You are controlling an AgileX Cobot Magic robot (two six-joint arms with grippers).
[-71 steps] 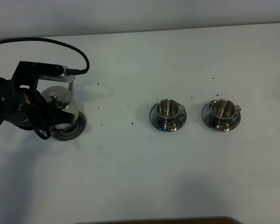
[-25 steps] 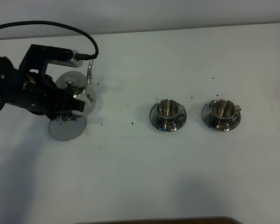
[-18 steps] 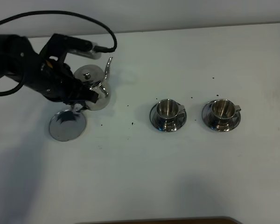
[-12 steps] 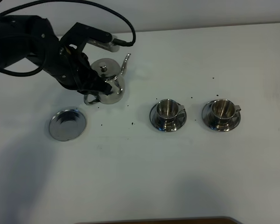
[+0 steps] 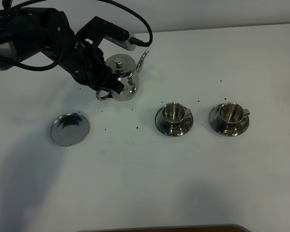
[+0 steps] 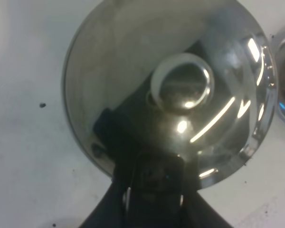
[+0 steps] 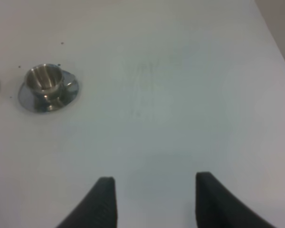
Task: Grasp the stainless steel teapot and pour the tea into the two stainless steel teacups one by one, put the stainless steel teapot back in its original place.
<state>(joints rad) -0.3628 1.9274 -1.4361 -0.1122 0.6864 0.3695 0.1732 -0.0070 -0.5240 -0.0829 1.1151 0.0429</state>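
The shiny, round-bellied teapot (image 5: 122, 79) stood upright, well off the coaster (image 5: 70, 129), up and to its right in the high view, its knobbed lid on and its thin spout pointing away from the coaster. The left gripper (image 5: 108, 89) clasped its loop handle. The coaster, a flat rimmed steel disc, lay bare. Far to the coaster's right stood two small steel cups, the nearer (image 5: 173, 113) and the farther (image 5: 228, 113), each upright on a saucer, handles turned away from the coaster.
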